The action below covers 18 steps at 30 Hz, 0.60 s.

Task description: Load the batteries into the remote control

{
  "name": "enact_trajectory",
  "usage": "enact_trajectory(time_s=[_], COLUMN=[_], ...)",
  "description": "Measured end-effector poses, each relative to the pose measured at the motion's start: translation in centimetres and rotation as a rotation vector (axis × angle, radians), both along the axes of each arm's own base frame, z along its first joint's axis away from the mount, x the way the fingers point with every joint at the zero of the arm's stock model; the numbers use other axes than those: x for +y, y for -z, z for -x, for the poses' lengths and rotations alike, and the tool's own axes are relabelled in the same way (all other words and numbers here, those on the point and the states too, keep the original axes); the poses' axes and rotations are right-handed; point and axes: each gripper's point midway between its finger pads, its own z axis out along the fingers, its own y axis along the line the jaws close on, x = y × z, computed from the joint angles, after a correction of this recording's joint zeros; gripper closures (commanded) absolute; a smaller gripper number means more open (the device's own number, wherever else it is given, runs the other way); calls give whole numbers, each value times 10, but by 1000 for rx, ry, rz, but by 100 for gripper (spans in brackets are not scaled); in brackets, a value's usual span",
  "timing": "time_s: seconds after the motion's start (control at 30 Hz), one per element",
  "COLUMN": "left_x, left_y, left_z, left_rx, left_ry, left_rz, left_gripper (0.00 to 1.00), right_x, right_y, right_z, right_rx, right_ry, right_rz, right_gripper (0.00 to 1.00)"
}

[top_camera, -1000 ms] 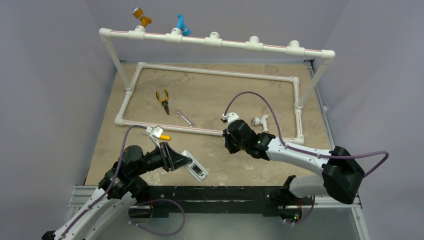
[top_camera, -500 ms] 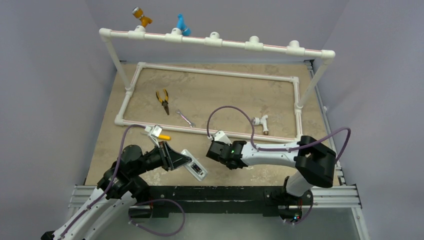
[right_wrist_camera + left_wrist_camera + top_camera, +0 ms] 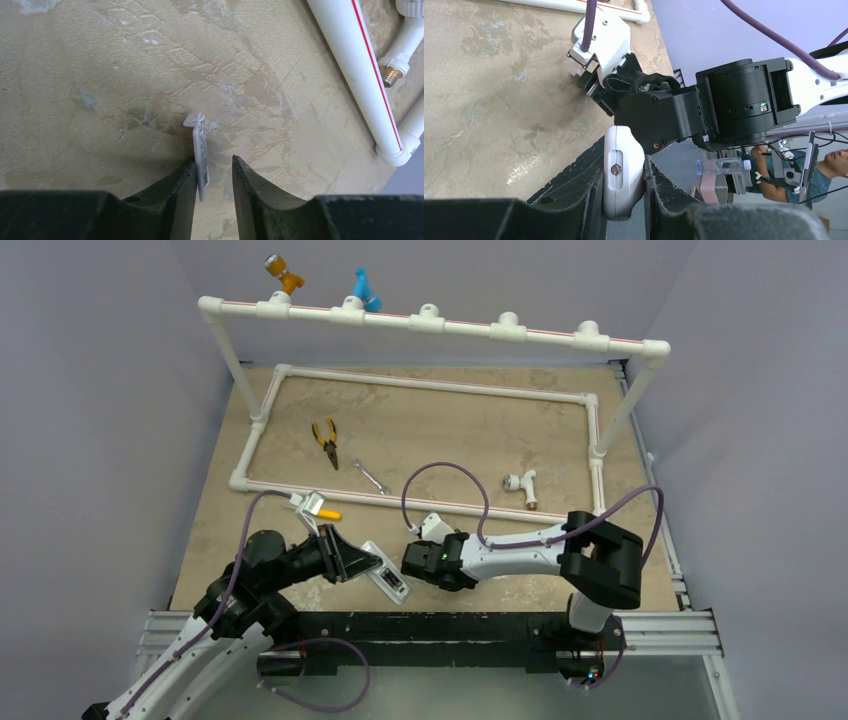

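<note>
The right tool [image 3: 213, 162] stood narrowly parted above the tan tabletop [image 3: 100, 75], a small flat white cover piece [image 3: 202, 145] leaning unpinched on one finger. Just beside it, the left tool [image 3: 624, 155] clamped the slim white rectangular remote control [image 3: 621, 190]. I judged the cover step in hand; the batteries could not be made out, so the next move called for confirming them seated first. A white plastic pipe frame [image 3: 350, 65] lay near, with a silver wrench [image 3: 371, 476] and yellow-handled pliers [image 3: 325, 440] well apart.

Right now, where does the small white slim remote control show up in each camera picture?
Top external: the small white slim remote control is near bottom centre, clamped in the left gripper.
Left wrist: bottom centre, between that gripper's black jaws.
Right wrist: not in it.
Shared landmark: the white plastic pipe frame.
</note>
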Motion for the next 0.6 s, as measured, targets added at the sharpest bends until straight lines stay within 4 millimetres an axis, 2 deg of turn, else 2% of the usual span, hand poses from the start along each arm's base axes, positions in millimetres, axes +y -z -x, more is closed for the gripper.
enact_trajectory(time_s=[0.23,0.4,0.6], left_x=[1,1,2], left_y=[0,-1,-2], left_z=[0,0,1], left_rx=[-1,-5,-12], left_ry=[-4,-4,-5], left_rz=[-1,2,8], left_gripper=[100,100,100], right_x=[6,25,45], right_y=[-3,-8,-25], right_z=[3,10,16], right_rx=[4,45,67], right_ry=[-10,-19,-37], right_rz=[-31,-156,-336], right_gripper=[57,53,51])
